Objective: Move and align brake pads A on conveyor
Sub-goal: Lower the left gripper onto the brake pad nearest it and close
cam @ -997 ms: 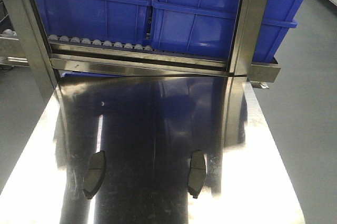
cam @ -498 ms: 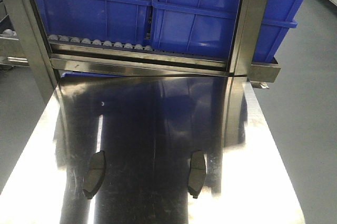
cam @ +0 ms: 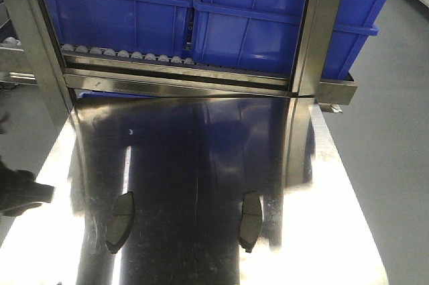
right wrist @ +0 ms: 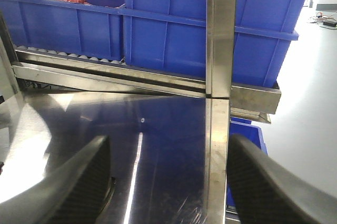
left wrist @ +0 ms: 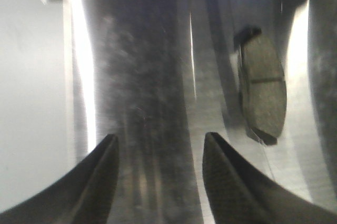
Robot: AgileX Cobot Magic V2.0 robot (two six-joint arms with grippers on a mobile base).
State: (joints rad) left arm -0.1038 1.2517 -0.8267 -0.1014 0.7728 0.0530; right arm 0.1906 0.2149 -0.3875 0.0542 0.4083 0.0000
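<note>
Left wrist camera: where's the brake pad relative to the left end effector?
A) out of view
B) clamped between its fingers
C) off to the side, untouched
C: the brake pad lies on the steel table, to the view's right of the open left end effector, touching neither finger.

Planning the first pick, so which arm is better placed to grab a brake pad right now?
Left. The left gripper, open, hangs low over the steel table with a pad just ahead. The right gripper, also open, faces the blue bins with a pad only partly in its view.
</note>
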